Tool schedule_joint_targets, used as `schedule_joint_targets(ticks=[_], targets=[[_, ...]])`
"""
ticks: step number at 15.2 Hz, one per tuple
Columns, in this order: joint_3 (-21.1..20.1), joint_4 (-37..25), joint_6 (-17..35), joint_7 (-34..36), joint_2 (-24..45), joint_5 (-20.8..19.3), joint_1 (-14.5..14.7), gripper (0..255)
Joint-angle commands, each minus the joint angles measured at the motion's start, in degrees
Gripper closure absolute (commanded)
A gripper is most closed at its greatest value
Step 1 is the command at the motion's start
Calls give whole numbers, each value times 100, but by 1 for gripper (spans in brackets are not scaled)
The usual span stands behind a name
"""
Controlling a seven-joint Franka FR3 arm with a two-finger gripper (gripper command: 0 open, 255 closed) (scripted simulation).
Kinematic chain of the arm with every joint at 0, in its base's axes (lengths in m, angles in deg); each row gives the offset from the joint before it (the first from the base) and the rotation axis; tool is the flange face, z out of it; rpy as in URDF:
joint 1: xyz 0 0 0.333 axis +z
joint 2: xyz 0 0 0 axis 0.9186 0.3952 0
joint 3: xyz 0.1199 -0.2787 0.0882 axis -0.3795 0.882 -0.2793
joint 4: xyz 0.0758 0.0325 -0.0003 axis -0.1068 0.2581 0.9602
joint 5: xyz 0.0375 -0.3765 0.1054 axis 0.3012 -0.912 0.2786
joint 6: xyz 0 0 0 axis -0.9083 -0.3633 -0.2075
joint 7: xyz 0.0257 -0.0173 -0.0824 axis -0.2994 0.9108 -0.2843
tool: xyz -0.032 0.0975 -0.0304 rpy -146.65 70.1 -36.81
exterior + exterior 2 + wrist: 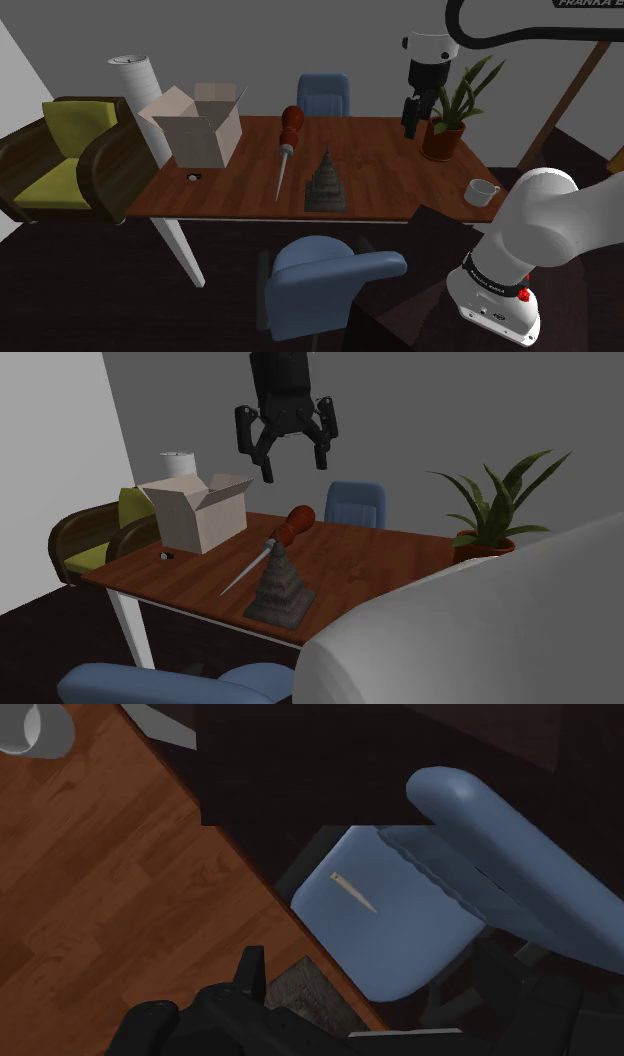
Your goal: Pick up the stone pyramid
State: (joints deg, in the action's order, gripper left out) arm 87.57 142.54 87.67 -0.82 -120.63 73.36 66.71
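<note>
We see the stone pyramid [325, 183], dark grey and stepped, standing upright on the wooden table [385, 150], close to the table's long edge on the side of the near blue chair [330, 272]. A red-handled awl [287, 145] lies flat on the table just beside it. Its handle points toward the table's far edge and its tip toward the near one.

The gripper [295, 469] hangs high above the table with its black fingers [268, 470] spread wide and nothing between them. It is well apart from the pyramid. In the shoulder view it sits over the table's end where the potted plant [452, 112] stands.

At the table's other end an open cardboard box [200, 127] rests on the top, with a small dark object [192, 176] on the table before it. We cannot tell what that object is. A white cup [483, 191] stands at the table's near corner on the plant's end. In the wrist view the cup shows on the brown tabletop, with the near blue chair's seat beyond the table's edge.

Behind the table's far edge stands a second blue chair [324, 93]. Off the box end of the table are an olive armchair [60, 160] and a white paper roll [136, 76].
</note>
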Motion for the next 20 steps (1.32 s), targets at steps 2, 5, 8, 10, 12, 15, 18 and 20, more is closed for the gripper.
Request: schedule_joint_targets(ticks=[2, 5, 8, 10, 12, 15, 18, 20], targets=[[82, 31, 176, -131, 147, -54, 3, 0], [321, 69, 699, -517, 636, -199, 17, 0], [544, 29, 1205, -895, 1188, -308, 37, 0], [681, -42, 1527, -1145, 1585, -358, 56, 0], [807, -146, 1834, -1397, 2000, -387, 75, 0], [975, -363, 2258, -1779, 2651, -390, 110, 0], [1111, -650, 2630, -2170, 3326, -340, 145, 0], [1179, -878, 2846, -2435, 3783, -278, 161, 0]])
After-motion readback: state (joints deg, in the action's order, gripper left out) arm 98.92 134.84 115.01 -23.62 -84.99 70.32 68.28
